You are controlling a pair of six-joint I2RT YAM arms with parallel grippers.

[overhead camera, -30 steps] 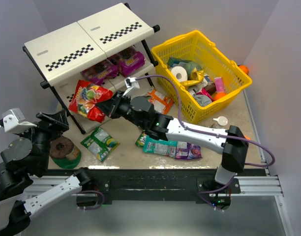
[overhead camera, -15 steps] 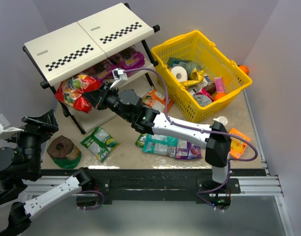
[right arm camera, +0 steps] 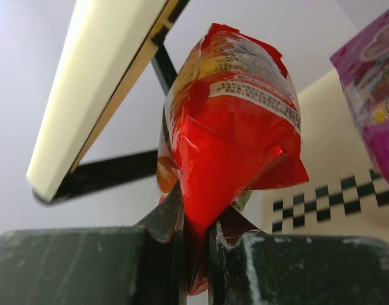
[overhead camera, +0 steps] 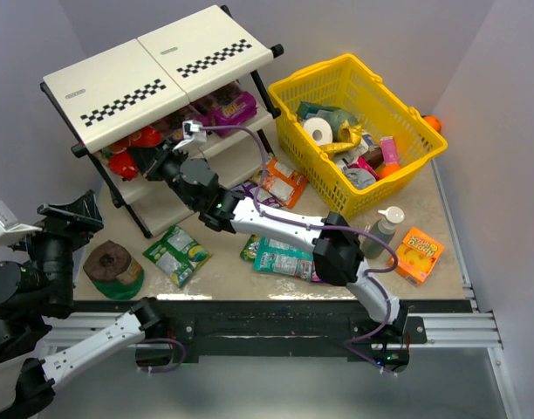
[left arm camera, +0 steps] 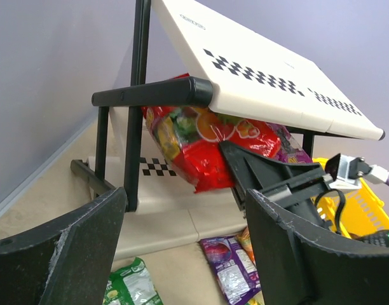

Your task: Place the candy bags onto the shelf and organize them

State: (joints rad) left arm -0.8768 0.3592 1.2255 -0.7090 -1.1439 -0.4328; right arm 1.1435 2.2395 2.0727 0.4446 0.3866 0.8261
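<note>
Under shelf (overhead camera: 154,78) top panel, right gripper (right arm camera: 193,222) clamps red bag (right arm camera: 232,127) over middle tier, near purple bags (overhead camera: 225,106) already shelved. Idle left gripper (left arm camera: 185,216) wide, empty. On table (overhead camera: 222,269), unplaced: green bag (overhead camera: 175,253), teal bag (overhead camera: 284,259), orange bag (overhead camera: 282,182).

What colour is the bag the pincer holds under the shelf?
The bag is glossy red with orange and green prints, clearest in the left wrist view.

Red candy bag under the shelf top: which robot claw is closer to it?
Right. The right gripper is shut on the red candy bag, holding it under the shelf top panel. The left gripper is open, back from the shelf, touching nothing.
</note>
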